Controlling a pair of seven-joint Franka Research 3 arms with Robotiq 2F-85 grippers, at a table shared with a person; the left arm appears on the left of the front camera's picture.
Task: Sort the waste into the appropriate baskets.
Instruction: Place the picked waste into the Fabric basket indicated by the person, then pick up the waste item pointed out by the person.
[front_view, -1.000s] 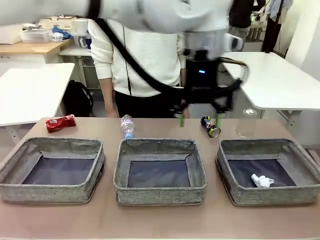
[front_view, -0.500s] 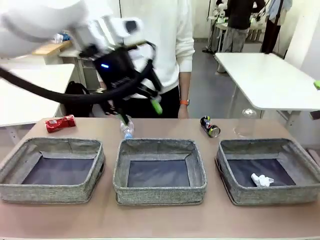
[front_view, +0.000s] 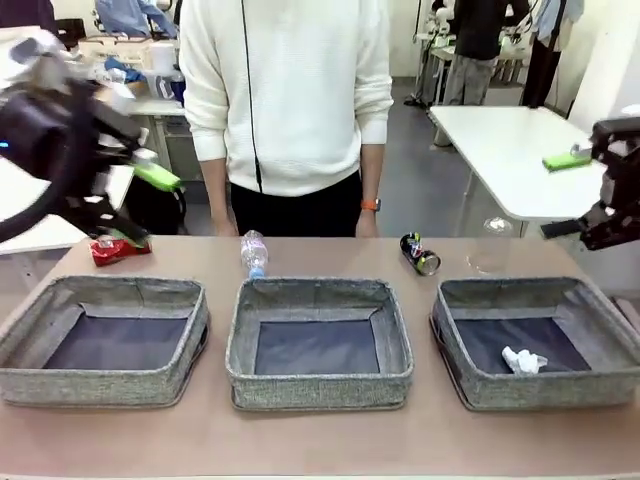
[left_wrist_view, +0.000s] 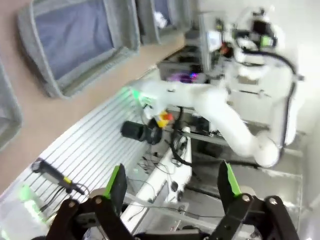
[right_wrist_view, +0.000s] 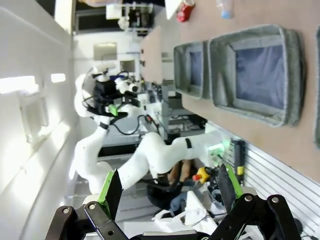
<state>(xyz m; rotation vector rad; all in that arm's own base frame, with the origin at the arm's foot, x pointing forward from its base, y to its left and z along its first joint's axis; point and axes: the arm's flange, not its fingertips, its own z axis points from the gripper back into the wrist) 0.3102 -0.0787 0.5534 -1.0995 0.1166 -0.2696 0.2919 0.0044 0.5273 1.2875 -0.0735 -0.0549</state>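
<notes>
the left tool (front_view: 135, 205) hangs raised at the bench's (front_view: 320, 440) far left and the right tool (front_view: 565, 195) at its right edge, each with fingers spread apart and nothing between them. along the far edge, in front of a standing person (front_view: 285, 100), lie the red metal can (front_view: 120, 246), the small clear bottle (front_view: 254, 252) and the dark printed can (front_view: 420, 253), with the clear plastic cup (front_view: 492, 245) upright beside it. the white paper wad (front_view: 524, 361) sits in the right basket (front_view: 540, 392); the left basket (front_view: 105, 385) and middle basket (front_view: 320, 388) show bare dark bottoms.
</notes>
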